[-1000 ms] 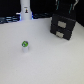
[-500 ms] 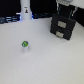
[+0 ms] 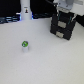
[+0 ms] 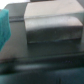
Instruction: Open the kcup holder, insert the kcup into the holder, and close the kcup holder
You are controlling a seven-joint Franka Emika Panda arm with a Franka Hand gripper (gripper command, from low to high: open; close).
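The kcup holder (image 3: pixel 64 26), a black boxy unit with two stacked fronts, stands on the white table toward the exterior view's right. My gripper (image 3: pixel 67 8) hangs just above its top edge, blurred, so its fingers cannot be made out. The kcup (image 3: pixel 24 44), a small white pod with a green top, sits upright alone on the table toward the exterior view's left, far from the gripper. The wrist view is blurred and shows a grey-black boxy surface (image 4: pixel 52 26) close up, which looks like the holder's top; a teal fingertip shows there.
A tall white bottle-like post (image 3: pixel 25 9) stands at the back on the exterior view's left, against a dark blue backdrop. A teal fingertip (image 4: pixel 4 25) lies at the wrist view's edge. The white table (image 3: pixel 45 62) spreads out in front.
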